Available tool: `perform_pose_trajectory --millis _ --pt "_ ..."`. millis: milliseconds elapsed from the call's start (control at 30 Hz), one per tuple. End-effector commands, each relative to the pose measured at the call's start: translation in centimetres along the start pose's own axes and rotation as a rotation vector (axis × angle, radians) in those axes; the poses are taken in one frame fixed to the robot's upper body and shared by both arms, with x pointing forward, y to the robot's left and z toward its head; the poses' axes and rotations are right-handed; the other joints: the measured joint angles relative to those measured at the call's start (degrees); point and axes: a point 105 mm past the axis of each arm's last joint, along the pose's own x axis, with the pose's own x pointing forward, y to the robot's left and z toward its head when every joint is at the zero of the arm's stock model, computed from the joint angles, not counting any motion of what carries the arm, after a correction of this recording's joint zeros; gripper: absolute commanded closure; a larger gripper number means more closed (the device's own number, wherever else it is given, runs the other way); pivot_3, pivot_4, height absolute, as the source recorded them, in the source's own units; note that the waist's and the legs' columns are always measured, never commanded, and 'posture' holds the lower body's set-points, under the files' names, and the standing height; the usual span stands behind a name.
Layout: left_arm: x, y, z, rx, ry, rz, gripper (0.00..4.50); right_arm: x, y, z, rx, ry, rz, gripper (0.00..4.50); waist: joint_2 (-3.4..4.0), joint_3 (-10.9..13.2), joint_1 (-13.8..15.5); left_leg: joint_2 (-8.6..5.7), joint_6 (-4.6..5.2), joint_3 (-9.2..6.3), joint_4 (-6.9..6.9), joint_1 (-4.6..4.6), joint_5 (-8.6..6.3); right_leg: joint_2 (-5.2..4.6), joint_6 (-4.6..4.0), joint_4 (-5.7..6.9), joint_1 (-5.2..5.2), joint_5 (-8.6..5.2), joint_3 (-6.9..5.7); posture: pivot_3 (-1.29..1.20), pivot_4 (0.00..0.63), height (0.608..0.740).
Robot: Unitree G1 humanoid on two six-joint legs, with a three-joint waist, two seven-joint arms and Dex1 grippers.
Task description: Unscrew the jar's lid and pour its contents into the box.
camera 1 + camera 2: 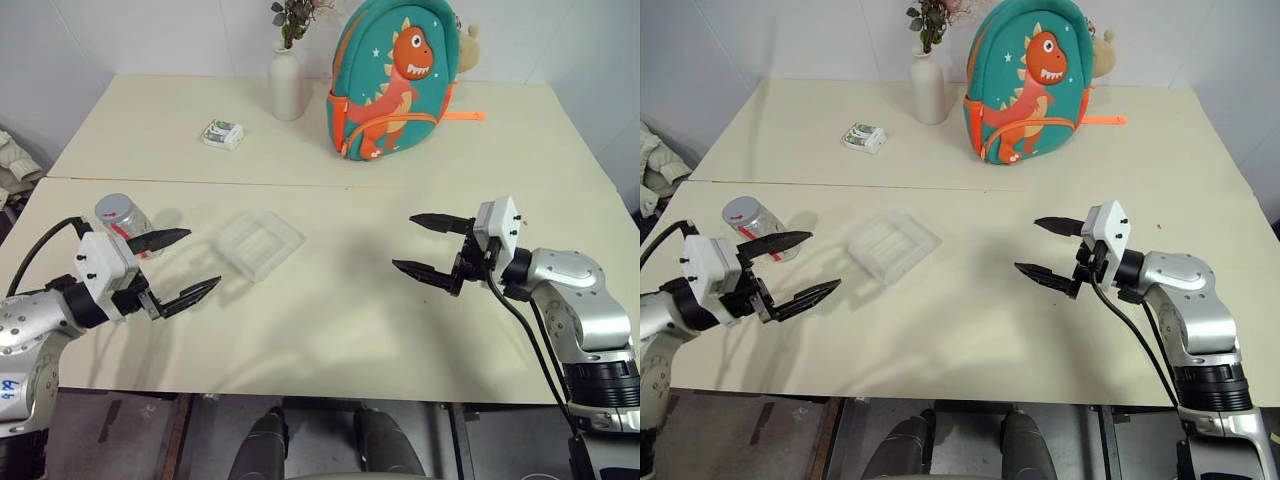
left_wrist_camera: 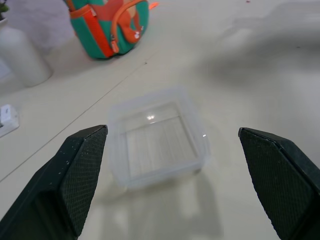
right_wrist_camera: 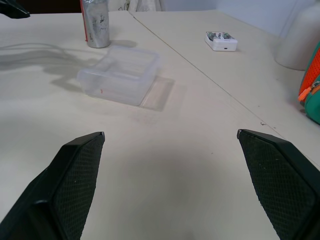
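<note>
My left gripper (image 1: 186, 264) is spread wide, gripping nothing — both black fingers hover above the cream table (image 1: 340, 330), pointing in toward the middle. My right gripper (image 1: 428, 246) mirrors it from the other side, fingers parted just as far, nothing between them, aimed back toward the left one.

Straight ahead of my left fingers sits the box (image 1: 260, 243), the shallow clear plastic tray with rounded corners, lying flat on the table and turned a little askew. From my left wrist I look right down into it (image 2: 156, 139) — ribbed floor, a glint of light, no dark bits inside that I can make out. From my right wrist it lies further off (image 3: 120, 74), well apart from my fingers.

The jar (image 1: 122, 216) stands upright just behind my left gripper's upper finger, near the table's left edge, its grey lid (image 1: 115, 207) on top and a red-marked label on the side. Whether finger and jar touch I cannot tell. My right wrist view catches the jar (image 3: 95, 23) beyond the box, upright. Its contents I cannot make out.

Further back — a small white-and-green packet (image 1: 222, 134), a white vase (image 1: 286, 87) with dried sprigs, and a teal dinosaur backpack (image 1: 393, 78) with orange straps, standing at the far side of the table.
</note>
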Motion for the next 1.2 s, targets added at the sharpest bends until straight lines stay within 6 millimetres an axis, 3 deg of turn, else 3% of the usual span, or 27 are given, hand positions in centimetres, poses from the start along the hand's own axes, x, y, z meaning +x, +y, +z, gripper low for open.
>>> perform_pose_trajectory --millis 33,133,300,433,567,867,900,1200 --pt "-0.8 0.3 1.0 0.038 -0.027 0.059 0.02 1.1 -0.2 1.1 -0.040 -0.026 0.056 0.00 0.00 0.00 -0.07 0.01 0.00 0.02 0.01 0.01 0.00 0.01 -0.01 0.02 0.00 0.01 0.01 0.00 0.150 0.740" --pt "-1.2 0.2 0.6 0.030 -0.022 0.112 0.02 2.0 -0.3 1.1 -0.035 -0.036 0.091 0.00 0.00 0.00 -0.01 0.05 0.00 0.04 0.07 0.04 0.00 0.06 -0.04 0.01 0.02 0.07 0.03 0.00 0.150 0.740" --pt "-4.1 1.0 -0.3 -0.040 -0.016 0.436 0.02 4.1 0.0 2.4 -0.026 -0.098 0.169 0.00 -0.01 0.00 -0.17 0.06 0.01 0.08 0.08 0.01 -0.01 0.05 0.03 -0.04 0.02 0.13 0.10 0.00 0.150 0.740" --pt "-7.3 0.9 -1.7 -0.110 0.052 0.743 0.02 6.1 0.4 4.1 -0.010 -0.174 0.207 0.00 -0.03 -0.02 0.00 0.07 0.00 0.10 0.11 0.01 -0.01 0.07 0.05 -0.03 -0.01 0.14 0.14 0.00 0.150 0.740" --pt "-8.6 1.4 -4.0 -0.167 0.124 0.890 0.02 7.6 0.8 6.6 0.009 -0.255 0.235 0.00 -0.04 -0.02 0.31 0.08 -0.01 0.07 0.29 0.02 -0.01 0.13 0.00 0.09 0.01 0.18 0.11 0.00 0.150 0.740" --pt "-7.4 6.8 -6.5 -0.232 0.098 0.955 0.02 8.9 1.8 9.1 -0.055 -0.326 0.322 0.00 -0.12 -0.07 0.01 0.13 0.00 0.09 0.62 0.02 0.08 0.28 -0.25 -0.12 0.20 0.49 0.18 0.00 0.150 0.740" --pt "-7.3 7.1 -6.6 -0.236 0.093 0.956 0.02 8.9 1.9 9.2 -0.059 -0.327 0.325 0.00 -0.12 -0.07 -0.03 0.16 0.00 0.09 0.61 0.02 0.08 0.31 0.06 -0.10 0.18 0.66 0.20 0.00 0.150 0.740" --pt "-4.2 9.2 -7.5 -0.253 0.062 0.860 0.02 9.1 2.7 10.4 -0.060 -0.383 0.331 0.00 -0.12 -0.07 -0.04 0.68 -0.19 0.13 0.37 -0.03 -0.03 0.82 -0.21 -0.04 -0.10 0.62 0.22 0.00 0.150 0.740"
